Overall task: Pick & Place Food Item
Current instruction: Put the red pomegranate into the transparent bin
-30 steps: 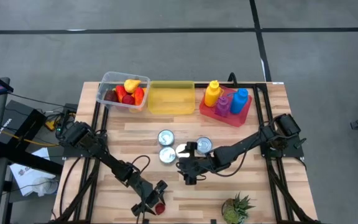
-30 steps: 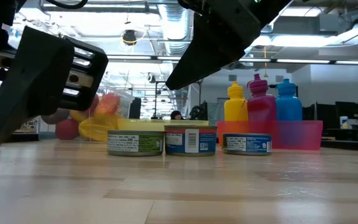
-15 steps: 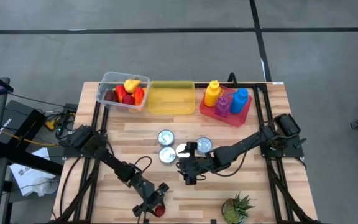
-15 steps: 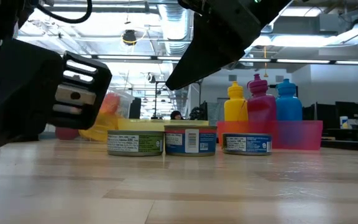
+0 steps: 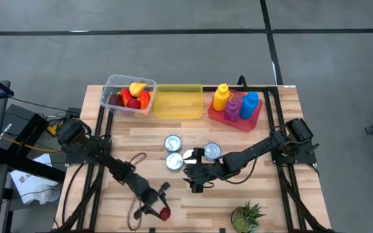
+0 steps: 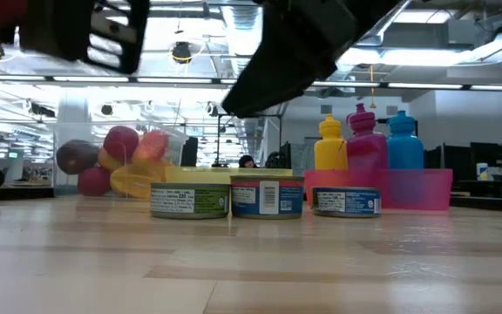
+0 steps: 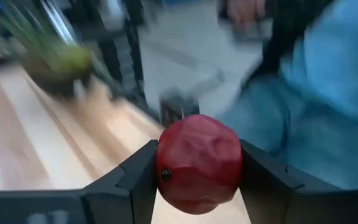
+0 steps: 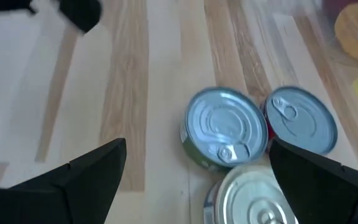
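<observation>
Red fruit (image 7: 199, 163), the food item of the task, sits clamped between the two dark fingers (image 7: 135, 180) of the left gripper (image 5: 159, 208), one finger pressed to each flank and the front of the fruit bulging out past them. The grip appears centred, so the step in hand, judged from the pictures, is the carry: keep the fingers closed at steady pressure, hold the load clear of the wooden table (image 5: 271, 200), and avoid quick wrist turns, since a rounded, dimpled skin can roll between flat pads. In the high view the left gripper is near the front edge of the table, left of centre, well apart from the clear bin (image 5: 108, 87) of fruit at the back left and the yellow tray (image 5: 177, 102) beside it. The destination is not stated; if it is one of those containers, the path should probably pass to the left of the four cans (image 5: 173, 143) grouped mid-table. The right gripper (image 5: 195, 170) waits just beside those cans with its fingers spread wide and nothing between them. A small potted plant (image 5: 247, 216) stands at the front right, and a red rack (image 5: 254, 120) of coloured bottles stands at the back right. A person in blue is visible beyond the table edge in the left wrist view.
</observation>
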Tool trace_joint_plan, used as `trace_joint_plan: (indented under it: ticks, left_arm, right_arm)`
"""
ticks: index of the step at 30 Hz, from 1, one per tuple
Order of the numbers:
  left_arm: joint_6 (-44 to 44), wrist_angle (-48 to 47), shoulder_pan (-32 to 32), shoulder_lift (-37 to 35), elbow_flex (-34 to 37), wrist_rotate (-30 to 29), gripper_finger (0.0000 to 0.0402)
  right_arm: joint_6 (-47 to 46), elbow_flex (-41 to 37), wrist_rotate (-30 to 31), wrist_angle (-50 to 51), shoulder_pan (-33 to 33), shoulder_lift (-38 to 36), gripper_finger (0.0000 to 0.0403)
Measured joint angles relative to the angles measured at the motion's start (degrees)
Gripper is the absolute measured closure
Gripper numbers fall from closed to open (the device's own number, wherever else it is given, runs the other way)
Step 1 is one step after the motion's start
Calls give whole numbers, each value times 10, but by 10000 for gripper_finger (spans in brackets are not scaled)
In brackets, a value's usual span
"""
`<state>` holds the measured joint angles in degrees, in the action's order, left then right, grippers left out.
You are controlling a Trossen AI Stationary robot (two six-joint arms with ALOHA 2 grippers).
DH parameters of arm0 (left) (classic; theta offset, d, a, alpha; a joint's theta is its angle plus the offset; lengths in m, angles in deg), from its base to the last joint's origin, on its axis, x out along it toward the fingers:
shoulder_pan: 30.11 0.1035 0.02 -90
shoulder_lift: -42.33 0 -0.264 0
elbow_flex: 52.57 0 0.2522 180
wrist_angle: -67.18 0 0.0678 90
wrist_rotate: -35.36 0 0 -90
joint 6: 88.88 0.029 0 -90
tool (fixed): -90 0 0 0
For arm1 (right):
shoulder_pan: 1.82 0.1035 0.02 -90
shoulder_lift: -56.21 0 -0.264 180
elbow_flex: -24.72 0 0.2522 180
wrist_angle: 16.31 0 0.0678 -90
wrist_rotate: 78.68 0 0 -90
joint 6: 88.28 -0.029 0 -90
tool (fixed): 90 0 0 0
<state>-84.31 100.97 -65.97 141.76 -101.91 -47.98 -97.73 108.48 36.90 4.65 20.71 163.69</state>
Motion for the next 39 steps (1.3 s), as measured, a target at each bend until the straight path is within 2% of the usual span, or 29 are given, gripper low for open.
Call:
trace_joint_plan:
  ticks: [4,6,8,13,19,23,28,39]
  left_arm:
    - [-27,199,0,-25,89,-49,228]
    - [-33,263,0,-40,128,-104,228]
    - [-32,288,6,-64,154,-162,229]
    - [-30,248,44,-156,193,-315,229]
    - [-18,130,123,-282,215,-443,229]
    - [-17,40,196,-355,216,-487,229]
    - [11,0,299,-408,216,-513,229]
    - [10,-94,536,-417,216,-520,229]
  right_arm:
    - [7,0,0,-28,0,0,21]
    - [10,0,0,-43,0,0,21]
    - [15,0,0,-55,0,0,21]
    - [29,0,-1,-96,0,5,21]
    - [41,0,-2,-126,0,5,21]
    - [53,0,-2,-140,3,5,21]
    - [54,0,-2,-142,3,5,21]
    - [54,0,-2,-142,4,5,21]
